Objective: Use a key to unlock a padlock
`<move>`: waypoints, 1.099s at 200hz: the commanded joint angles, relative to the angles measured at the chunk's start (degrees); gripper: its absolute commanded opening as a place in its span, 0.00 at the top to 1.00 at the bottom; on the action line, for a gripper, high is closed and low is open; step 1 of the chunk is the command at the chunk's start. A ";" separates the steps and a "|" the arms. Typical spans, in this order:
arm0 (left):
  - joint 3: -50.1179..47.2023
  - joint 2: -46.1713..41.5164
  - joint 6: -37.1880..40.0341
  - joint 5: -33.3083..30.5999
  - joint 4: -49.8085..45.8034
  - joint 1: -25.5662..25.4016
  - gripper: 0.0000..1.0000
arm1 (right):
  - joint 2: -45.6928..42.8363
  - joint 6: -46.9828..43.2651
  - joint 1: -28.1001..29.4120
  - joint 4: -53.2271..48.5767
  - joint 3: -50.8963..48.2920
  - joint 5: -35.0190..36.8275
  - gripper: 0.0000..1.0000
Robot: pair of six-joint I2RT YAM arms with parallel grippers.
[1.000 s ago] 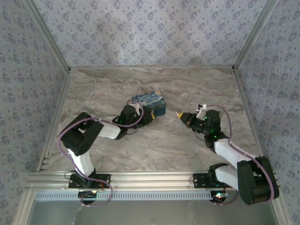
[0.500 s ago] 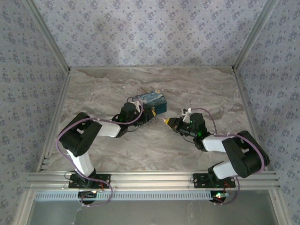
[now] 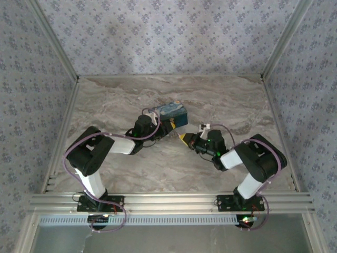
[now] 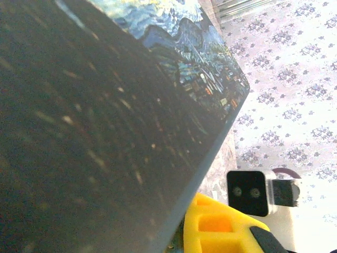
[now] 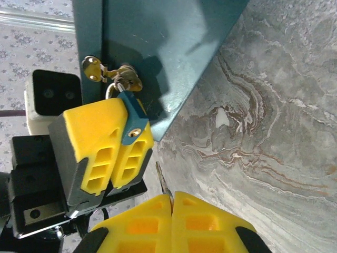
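Note:
In the right wrist view the small bluish padlock (image 5: 131, 120) hangs by its shackle from the brass hasp (image 5: 126, 80) on the blue night-sky box (image 5: 158, 47). The left arm's yellow fingers (image 5: 97, 142) clamp it, keyhole facing my right gripper. My right gripper (image 5: 172, 196) is shut on the thin pale key (image 5: 162, 179), whose tip points up, a short gap below the padlock. From above, the left gripper (image 3: 169, 129) is at the box's (image 3: 169, 112) front edge and the right gripper (image 3: 184, 138) is just beside it.
The box's dark side (image 4: 95, 132) takes up most of the left wrist view, with a yellow finger (image 4: 221, 229) below it. Marble tabletop (image 3: 116, 100) lies open around the box. Patterned walls and aluminium posts (image 3: 52, 47) enclose the table.
The right gripper has moved left across the table with the key, from well right of the box to just beside the left gripper. The left gripper and box barely moved.

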 commanded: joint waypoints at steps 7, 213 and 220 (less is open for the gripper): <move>-0.32 -0.13 -0.59 1.30 4.43 0.34 0.91 | 2.32 2.51 0.94 6.39 0.55 1.59 1.00; -1.64 0.39 -0.99 1.01 6.89 0.26 0.91 | 8.09 6.62 1.79 13.95 3.62 2.05 1.00; -1.64 0.39 -0.96 1.02 6.98 0.25 0.91 | 8.17 6.63 1.86 13.91 3.61 2.05 1.00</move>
